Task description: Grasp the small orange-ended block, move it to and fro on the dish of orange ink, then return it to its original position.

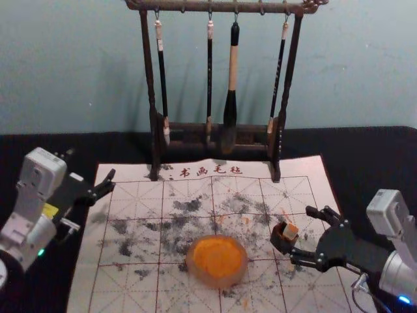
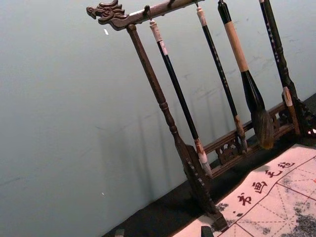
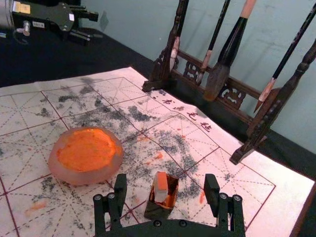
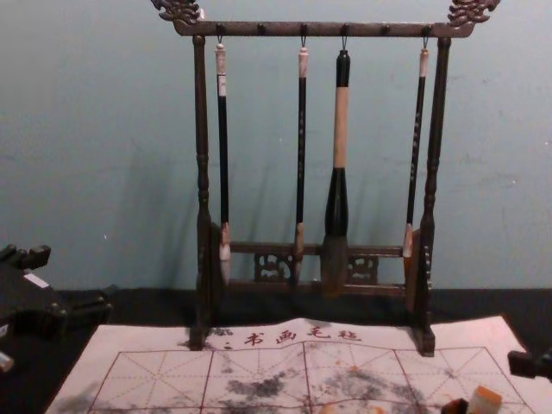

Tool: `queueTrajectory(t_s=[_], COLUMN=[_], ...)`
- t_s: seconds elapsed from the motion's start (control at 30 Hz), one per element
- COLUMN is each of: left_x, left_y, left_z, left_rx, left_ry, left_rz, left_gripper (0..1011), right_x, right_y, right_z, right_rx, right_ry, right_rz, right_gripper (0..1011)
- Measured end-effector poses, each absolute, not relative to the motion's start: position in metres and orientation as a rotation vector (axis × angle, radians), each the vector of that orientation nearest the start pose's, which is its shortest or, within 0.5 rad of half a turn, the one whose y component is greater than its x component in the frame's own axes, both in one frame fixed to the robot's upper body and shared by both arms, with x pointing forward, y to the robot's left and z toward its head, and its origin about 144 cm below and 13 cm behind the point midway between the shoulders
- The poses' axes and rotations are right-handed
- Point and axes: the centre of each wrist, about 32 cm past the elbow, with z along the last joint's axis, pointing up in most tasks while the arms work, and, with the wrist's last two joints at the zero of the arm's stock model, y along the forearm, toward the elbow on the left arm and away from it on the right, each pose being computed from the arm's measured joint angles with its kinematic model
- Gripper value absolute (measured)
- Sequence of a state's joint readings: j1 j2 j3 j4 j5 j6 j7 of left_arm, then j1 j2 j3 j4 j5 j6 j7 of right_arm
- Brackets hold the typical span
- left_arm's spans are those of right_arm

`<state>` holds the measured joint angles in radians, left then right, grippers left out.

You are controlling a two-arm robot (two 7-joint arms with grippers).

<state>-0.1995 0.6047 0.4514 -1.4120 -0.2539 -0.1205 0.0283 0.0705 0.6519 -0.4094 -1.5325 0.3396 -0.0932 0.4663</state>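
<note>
- While the left pincer [image 1: 92,163] is being held spread and empty, orange ink is being contained in the dish [image 1: 217,259].
- Rightward, the block [image 3: 160,190] is being supported in a dark holder [image 3: 157,212]; light, stiff handling is being expected, a flank grip below the possibly slippery end being advised.
- Its pale, squared body is being topped with orange.
- Nothing is being gripped by the wide-open right pincer [image 3: 165,177], being aimed blockward.

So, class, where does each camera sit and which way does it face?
On head: facing forward and down over dish; left hand, right hand show.
On left wrist: facing rack; its fingertips show.
On right wrist: facing block, dish, rack; both hands show.
On chest: lower, facing forward at rack; both hands show.
Head and chest share rack and hands.
</note>
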Motion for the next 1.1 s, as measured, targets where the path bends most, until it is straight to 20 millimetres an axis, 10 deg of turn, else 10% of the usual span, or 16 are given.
queueTrajectory(t_s=[1.1], left_x=[0.4886], left_y=[0.3097], left_z=[1.1398], left_rx=[0.304], left_ry=[-0.285], left_rz=[1.248], left_gripper=[1001], right_x=[0.4602], right_y=[-0.3075], right_z=[1.1326], right_rx=[-0.331], right_ry=[-0.090], right_rz=[-0.760], right_gripper=[1000])
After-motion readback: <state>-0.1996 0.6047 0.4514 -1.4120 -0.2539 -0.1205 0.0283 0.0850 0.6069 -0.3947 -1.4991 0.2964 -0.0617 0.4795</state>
